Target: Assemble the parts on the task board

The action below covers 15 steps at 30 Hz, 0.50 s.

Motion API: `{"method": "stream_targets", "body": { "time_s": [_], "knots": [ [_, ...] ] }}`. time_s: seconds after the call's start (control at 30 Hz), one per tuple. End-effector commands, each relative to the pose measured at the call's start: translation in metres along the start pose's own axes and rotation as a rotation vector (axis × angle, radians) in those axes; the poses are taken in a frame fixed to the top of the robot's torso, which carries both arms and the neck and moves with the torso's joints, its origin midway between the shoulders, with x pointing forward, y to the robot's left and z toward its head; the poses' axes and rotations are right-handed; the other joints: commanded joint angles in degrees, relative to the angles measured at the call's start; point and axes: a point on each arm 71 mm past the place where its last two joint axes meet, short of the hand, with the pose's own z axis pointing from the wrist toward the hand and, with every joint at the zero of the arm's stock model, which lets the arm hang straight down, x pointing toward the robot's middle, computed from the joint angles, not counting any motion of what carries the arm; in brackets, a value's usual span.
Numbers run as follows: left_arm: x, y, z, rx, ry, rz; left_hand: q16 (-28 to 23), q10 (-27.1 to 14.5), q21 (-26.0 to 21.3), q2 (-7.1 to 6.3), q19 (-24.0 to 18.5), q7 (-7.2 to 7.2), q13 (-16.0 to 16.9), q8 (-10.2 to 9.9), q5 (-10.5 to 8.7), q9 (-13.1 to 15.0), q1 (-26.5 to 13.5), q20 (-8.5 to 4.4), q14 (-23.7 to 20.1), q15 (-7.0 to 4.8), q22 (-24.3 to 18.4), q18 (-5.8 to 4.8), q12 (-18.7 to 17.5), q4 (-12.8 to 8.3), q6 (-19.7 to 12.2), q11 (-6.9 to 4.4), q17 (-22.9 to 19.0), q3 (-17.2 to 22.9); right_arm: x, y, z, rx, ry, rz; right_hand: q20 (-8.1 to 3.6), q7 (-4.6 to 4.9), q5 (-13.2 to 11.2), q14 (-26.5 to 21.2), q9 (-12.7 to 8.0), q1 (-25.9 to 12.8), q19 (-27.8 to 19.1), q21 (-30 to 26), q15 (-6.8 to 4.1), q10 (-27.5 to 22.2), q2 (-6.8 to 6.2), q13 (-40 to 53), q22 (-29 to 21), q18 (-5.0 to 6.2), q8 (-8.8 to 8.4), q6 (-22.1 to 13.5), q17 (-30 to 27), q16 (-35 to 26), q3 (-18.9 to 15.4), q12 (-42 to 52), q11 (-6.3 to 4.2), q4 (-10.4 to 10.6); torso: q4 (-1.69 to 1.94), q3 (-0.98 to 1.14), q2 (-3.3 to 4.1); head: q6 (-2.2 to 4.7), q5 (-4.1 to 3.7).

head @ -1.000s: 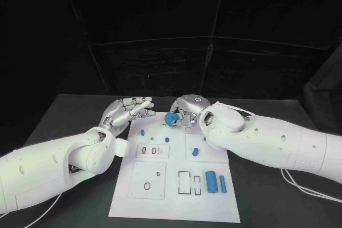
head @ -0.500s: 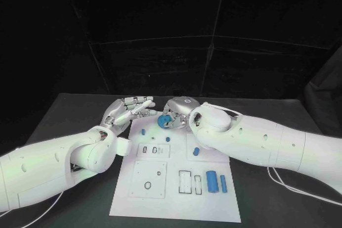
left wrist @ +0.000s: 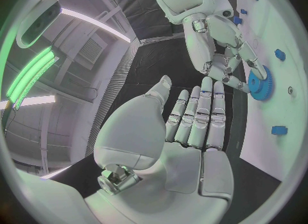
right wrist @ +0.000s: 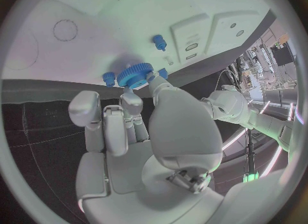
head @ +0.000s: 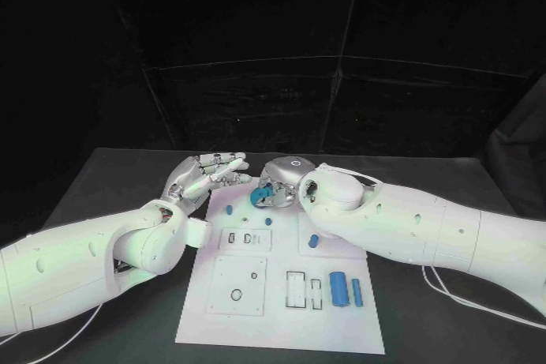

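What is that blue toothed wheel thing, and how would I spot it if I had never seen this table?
Find the white task board in the middle of the black table, then look to its far end, where the two hands meet. The right hand pinches a blue gear there. It alone has teeth round its rim; the other blue parts are small pegs and bars.

The right hand [head: 285, 180] holds a blue toothed wheel [head: 262, 193] over the far end of the white task board [head: 280, 301]. The left hand [head: 206, 175] is beside it, fingers spread, holding nothing. Small blue parts [head: 338, 287] lie on the board.
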Motion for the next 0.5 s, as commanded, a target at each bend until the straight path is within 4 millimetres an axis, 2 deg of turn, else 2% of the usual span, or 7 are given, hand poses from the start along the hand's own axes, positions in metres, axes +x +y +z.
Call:
{"method": "stream_targets", "body": {
  "time_s": [0.03, 0.17, 0.23, 0.5],
  "knots": [
    [0.001, -0.0015, 0.0004, 0.008, 0.008, -0.006, -0.1, -0.3, -0.2, 0.29, 0.4, 2.17, 0.0, -0.3, 0.22, 0.0, -0.4, -0.16, 0.5, 0.07, -0.1, 0.34, -0.2, -0.2, -0.2, -0.15, 0.1, 0.0, 0.0011, -0.0016, 0.0005, 0.003, 0.013, -0.015, 0.68, 0.38, -0.2, 3.8, 0.0, -1.1, 0.0, -0.4, 0.64, -0.6, -0.22, -0.3, -0.2, -0.5, -0.74, -1.2, 4.0, 0.2, -1.7, -0.6, 0.44, 0.9, 0.01, -0.02, -0.01, 0.04, 0.04],
    [0.0009, -0.0014, 0.0004, 0.007, 0.008, -0.006, -0.1, -0.3, -0.2, 0.29, 0.4, 2.17, 0.0, -0.3, 0.22, 0.0, -0.4, -0.16, 0.5, 0.07, -0.1, 0.34, -0.2, -0.2, -0.2, -0.15, 0.1, 0.0, 0.0018, -0.0032, 0.0008, 0.009, 0.019, -0.018, 1.09, 0.83, 0.4, 3.8, 0.1, -2.2, -0.2, -0.6, 1.05, -1.3, -0.29, -0.7, -0.5, -0.44, -1.4, -2.3, 4.2, 0.3, -4.9, -1.1, 0.89, 3.1, 0.0, 0.0, 0.0, 0.01, 0.0],
    [0.0009, -0.0014, 0.0004, 0.007, 0.008, -0.006, -0.1, -0.3, -0.2, 0.29, 0.4, 2.17, 0.0, -0.3, 0.22, 0.0, -0.4, -0.16, 0.5, 0.07, -0.1, 0.34, -0.2, -0.2, -0.2, -0.15, 0.1, 0.0, 0.0025, -0.0038, 0.001, 0.013, 0.028, -0.021, 1.32, 1.03, 2.3, 3.7, 0.1, -4.7, -0.3, -0.7, 1.16, -1.6, 0.55, -0.8, -0.8, -0.42, -1.56, -2.5, 4.2, 0.2, -7.7, -1.3, 1.05, 4.7, -0.01, 0.01, -0.01, 0.02, 0.01],
    [0.0008, -0.0014, 0.0004, 0.006, 0.008, -0.006, -0.1, -0.3, -0.2, 0.29, 0.4, 2.17, 0.0, -0.3, 0.22, 0.0, -0.4, -0.16, 0.5, 0.07, -0.1, 0.34, -0.2, -0.2, -0.2, -0.15, 0.1, 0.0, 0.0052, -0.0049, 0.0005, 0.015, 0.066, -0.032, 1.36, 0.95, 3.4, 3.7, 0.3, -4.8, -0.4, -0.8, 1.25, -1.7, 2.22, -0.4, -0.9, -0.35, -1.45, -2.2, 4.2, 0.1, -10.4, -1.1, 1.06, 4.7, -0.01, 0.01, -0.01, 0.01, -0.03]
  ]
}}
